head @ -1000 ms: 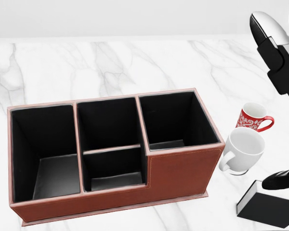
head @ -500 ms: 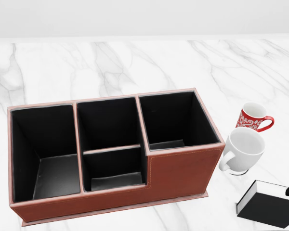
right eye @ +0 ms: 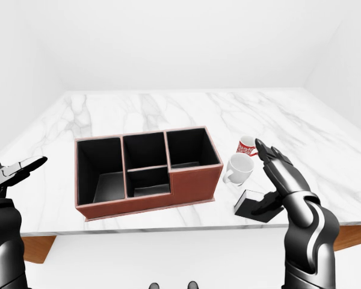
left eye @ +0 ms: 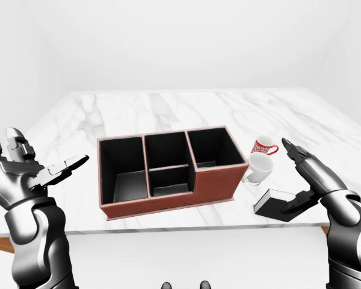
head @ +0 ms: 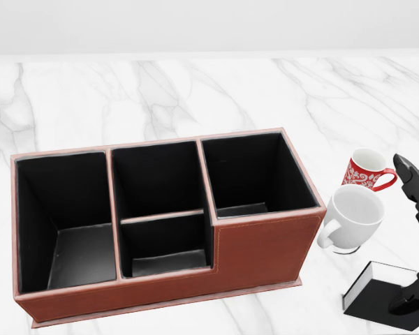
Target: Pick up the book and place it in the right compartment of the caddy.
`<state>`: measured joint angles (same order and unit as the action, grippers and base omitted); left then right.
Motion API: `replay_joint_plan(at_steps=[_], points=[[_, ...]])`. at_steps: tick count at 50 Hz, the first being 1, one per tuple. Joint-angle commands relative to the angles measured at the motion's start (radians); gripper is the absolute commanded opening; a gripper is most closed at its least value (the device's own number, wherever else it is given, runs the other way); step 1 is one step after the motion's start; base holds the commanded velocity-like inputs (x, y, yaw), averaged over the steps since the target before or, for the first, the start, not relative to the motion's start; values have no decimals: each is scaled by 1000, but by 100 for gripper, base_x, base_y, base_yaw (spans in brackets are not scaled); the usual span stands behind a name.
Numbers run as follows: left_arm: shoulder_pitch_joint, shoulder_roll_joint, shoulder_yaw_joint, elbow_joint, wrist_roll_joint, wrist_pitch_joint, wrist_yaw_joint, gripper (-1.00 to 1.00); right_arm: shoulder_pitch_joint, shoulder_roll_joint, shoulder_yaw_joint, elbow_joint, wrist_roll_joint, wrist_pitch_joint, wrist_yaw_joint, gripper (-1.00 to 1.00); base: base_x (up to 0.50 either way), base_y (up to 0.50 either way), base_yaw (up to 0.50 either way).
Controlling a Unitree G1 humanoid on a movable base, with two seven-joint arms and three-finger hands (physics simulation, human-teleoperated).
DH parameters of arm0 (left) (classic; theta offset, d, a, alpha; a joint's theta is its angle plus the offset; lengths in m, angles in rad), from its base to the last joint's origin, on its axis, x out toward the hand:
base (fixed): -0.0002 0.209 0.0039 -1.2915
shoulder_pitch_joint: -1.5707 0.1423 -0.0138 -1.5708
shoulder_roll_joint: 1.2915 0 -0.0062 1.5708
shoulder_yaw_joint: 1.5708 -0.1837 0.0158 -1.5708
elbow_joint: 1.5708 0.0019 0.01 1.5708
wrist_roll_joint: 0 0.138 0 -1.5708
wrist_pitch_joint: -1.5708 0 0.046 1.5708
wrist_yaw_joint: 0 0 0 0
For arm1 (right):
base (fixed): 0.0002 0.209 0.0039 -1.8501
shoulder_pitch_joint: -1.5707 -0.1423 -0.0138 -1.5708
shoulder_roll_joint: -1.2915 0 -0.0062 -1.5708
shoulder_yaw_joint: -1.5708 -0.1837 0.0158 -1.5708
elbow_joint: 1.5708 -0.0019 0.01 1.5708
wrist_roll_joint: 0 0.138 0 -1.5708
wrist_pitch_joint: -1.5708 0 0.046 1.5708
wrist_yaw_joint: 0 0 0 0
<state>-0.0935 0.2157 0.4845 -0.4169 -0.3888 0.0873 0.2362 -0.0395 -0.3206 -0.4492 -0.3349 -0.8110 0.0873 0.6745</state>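
The black book (head: 374,299) with white page edges lies flat on the marble table, to the right of the caddy and below the mugs. The brown caddy (head: 265,241) has black compartments; its right compartment (head: 255,174) holds nothing. My right hand (left eye: 293,177) is open over the book's right side, fingers (head: 410,178) spread upward and the thumb (head: 408,296) resting on the cover. My left hand (left eye: 48,155) is open and empty, raised at the left of the caddy, off the table.
A red patterned mug (head: 366,169) and a white mug (head: 353,216) stand just right of the caddy, above the book. The marble table (left eye: 168,108) stretches behind the caddy; its near edge runs below the caddy and book.
My right hand left the head view's right edge, then came back in lower, fingers beside the mugs and thumb on the book. The book and caddy have not moved.
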Motion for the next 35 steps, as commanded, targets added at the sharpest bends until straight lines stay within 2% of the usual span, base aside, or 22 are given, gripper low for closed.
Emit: replay_joint_plan(at_steps=[1,15,35], points=[[-1,0,-1,3,0,0,0,100,7,-2,19,95,19,0,-28,100,0,0,0],[-2,0,-5,17,4,0,-2,100,5,-13,31,188,31,0,-74,100,0,0,0],[-2,0,-2,-4,-1,0,3,100,31,-29,21,235,-57,0,-90,100,0,0,0]])
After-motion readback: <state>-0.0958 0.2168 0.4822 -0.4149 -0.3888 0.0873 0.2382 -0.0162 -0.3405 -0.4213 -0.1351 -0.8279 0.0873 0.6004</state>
